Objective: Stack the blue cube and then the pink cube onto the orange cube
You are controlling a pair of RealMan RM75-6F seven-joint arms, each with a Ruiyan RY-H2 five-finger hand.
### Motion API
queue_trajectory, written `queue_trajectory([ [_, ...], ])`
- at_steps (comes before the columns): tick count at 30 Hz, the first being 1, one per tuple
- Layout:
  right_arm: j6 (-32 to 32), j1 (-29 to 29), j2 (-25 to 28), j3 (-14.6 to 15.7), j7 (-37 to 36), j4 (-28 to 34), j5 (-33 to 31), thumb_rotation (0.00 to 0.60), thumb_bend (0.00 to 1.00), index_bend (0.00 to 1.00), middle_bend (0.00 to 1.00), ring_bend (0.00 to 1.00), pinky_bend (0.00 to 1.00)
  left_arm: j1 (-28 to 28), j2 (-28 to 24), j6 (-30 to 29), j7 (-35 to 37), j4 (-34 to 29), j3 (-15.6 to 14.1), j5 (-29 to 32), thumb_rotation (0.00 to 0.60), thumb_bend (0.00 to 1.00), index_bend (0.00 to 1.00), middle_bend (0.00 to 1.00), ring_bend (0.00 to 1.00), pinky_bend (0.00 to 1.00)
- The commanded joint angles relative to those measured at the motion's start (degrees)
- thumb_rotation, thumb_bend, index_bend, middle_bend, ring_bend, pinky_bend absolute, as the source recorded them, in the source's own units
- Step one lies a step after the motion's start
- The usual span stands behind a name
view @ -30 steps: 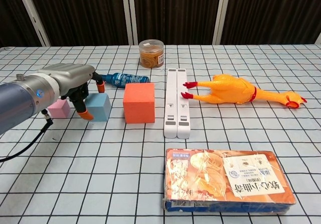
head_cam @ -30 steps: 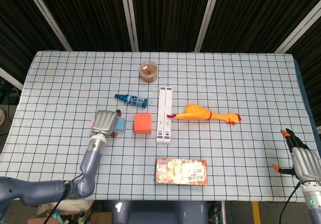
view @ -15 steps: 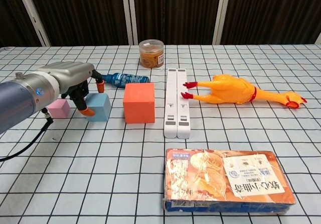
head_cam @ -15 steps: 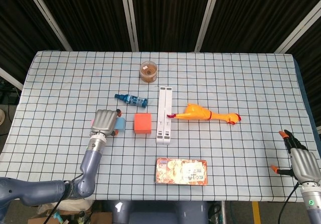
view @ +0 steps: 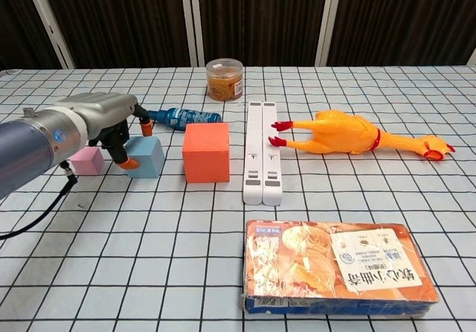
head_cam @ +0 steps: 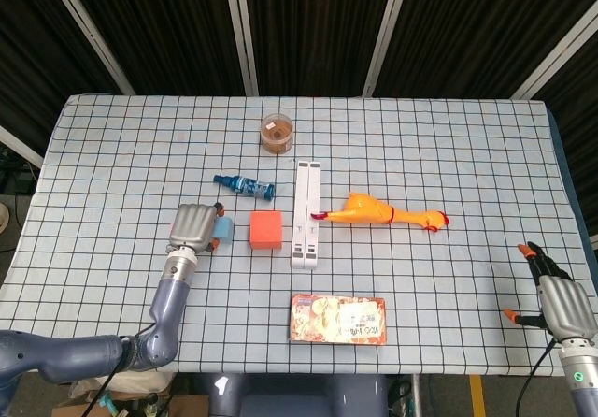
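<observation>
Sitting on the checked tablecloth (view: 357, 198), the blue cube (view: 147, 157) has my left hand (view: 100, 120) over it; I see one orange-tipped finger (view: 131, 164) against its front left face and another at its upper back edge, so the hand pinches the cube, which rests on the cloth. From the head view the hand (head_cam: 192, 227) covers only the cube's left part, leaving most of its top in sight. Just to the right, apart from it, stands the orange cube (view: 206, 152), larger and bare on top. The pink cube (view: 88, 161) lies on the cloth to the left of the blue one, partly hidden behind my hand in the chest view.

Behind the cubes a small blue bottle (view: 181, 116) lies on its side. A long white strip (view: 262, 149) runs beside the orange cube's right, and a yellow rubber chicken (view: 349, 134) lies beyond that. A round jar (view: 224, 79) stands further back. A wrapped flat box (view: 338, 267) lies near the front edge.

My right hand (head_cam: 563, 301) hovers over the table's near right corner, fingers apart and holding nothing.
</observation>
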State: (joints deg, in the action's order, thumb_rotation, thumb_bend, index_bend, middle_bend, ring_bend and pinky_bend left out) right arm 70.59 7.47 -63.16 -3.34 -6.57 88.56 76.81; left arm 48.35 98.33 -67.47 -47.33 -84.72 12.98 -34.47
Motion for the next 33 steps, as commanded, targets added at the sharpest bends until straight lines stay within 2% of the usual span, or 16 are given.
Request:
queue_trajectory([
  [1,0.0,0.0,-0.1,0.0,0.0,-0.1,0.1,0.6,0.04,0.06,0.05,0.14,0.25,-0.1,0.0,-0.2,0.2,-0.2,0.1,-0.2,0.6,0.31,0.41,0.91,0.72,0.72],
  [9,0.2,0.1,-0.2,0.1,-0.3,-0.4,0.4,0.6,0.04,0.06,0.05,0.15,0.25,-0.6,-0.9,-1.4,1.8,-2.7,1.1,-1.5,0.6,0.36,0.43,0.92,0.72,0.73],
  [14,0.3,0.0,-0.2,0.1,-0.4,-0.5,0.5,0.6,0.04,0.06,0.05,0.15,0.25,-0.6,-3.6,-3.0,1.5,-8.4,2.9,-1.3,0.6,0.36,0.43,0.92,0.72,0.73],
  [17,0.1,0.1,-0.3,0.1,-0.5,-0.7,0.4,0.6,0.04,0.06,0.05,0.15,0.25,-0.7,-5.9,-4.1,1.4,-14.0,4.6,-0.2,0.6,0.36,0.43,0.92,0.72,0.73],
  [21,0.3,0.1,-0.3,0.1,-0.6,-0.6,0.6,0.6,0.04,0.06,0.05,0.15,0.25,0.0,-8.5,-8.2,-2.2,-20.9,6.4,1.7,0.6,0.36,0.43,0.92,0.72,0.73],
  [26,0.3,0.1,-0.2,0.2,-0.8,-0.6,0.8,0.6,0.04,0.06,0.05,0.15,0.25,1.4,-9.3,-13.8,-7.0,-26.8,7.7,4.2,0.6,0.36,0.43,0.92,0.72,0.73],
  [33,0.2,0.1,-0.1,0.2,-1.4,-0.7,0.8,0.6,0.04,0.06,0.05,0.15,0.25,4.6,-8.2,-19.9,-13.5,-28.9,9.6,8.7,0.6,0.36,0.43,0.92,0.72,0.73],
])
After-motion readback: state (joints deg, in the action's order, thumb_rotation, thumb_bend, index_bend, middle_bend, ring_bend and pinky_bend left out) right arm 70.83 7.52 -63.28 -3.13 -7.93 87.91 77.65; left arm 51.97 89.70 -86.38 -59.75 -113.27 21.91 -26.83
